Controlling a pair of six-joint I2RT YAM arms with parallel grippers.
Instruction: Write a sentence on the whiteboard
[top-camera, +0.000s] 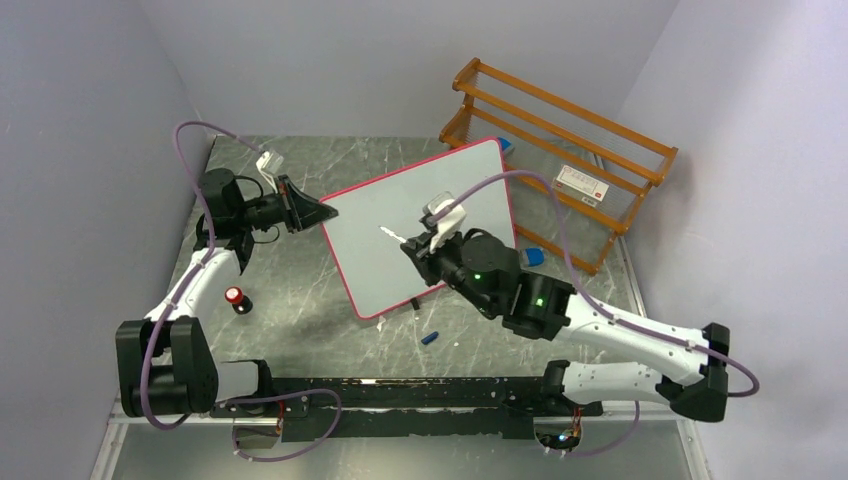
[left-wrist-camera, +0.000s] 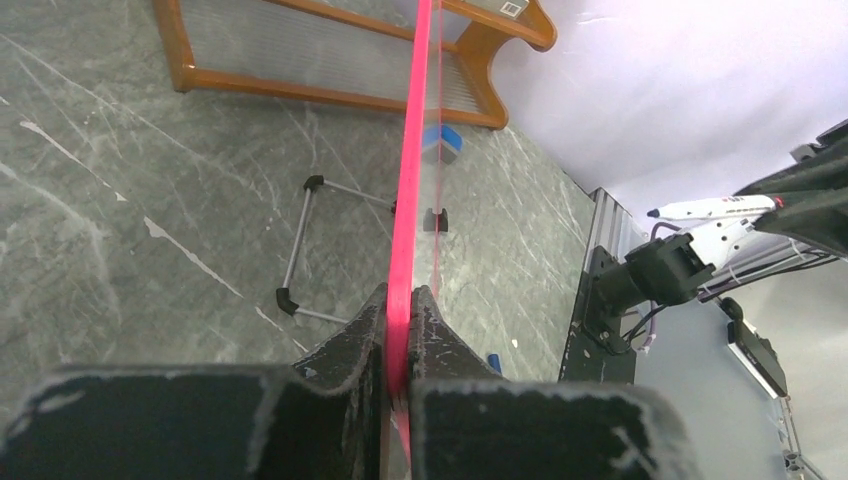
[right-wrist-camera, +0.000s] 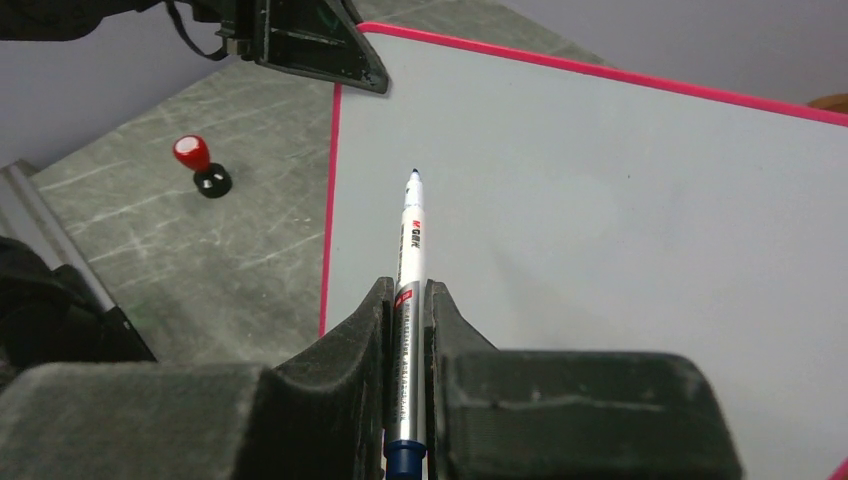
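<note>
The whiteboard (top-camera: 430, 200) lies slanted across the middle of the table, its pink-red rim (left-wrist-camera: 410, 180) seen edge-on in the left wrist view. My left gripper (top-camera: 325, 212) is shut on the rim at the board's left corner (left-wrist-camera: 399, 300). My right gripper (top-camera: 410, 250) is over the board's near half, shut on a silver marker (right-wrist-camera: 413, 230) whose blue tip points at the white face (right-wrist-camera: 600, 220). In the left wrist view the marker (left-wrist-camera: 715, 207) stands off the face. The face shows blank; no sentence is in view.
An orange wooden rack (top-camera: 560, 140) stands behind the board at the back right. A red-topped black knob (top-camera: 236, 298) sits near the left arm. A small blue cap (top-camera: 430, 337) lies in front of the board, and a blue block (top-camera: 533, 256) lies by its right edge.
</note>
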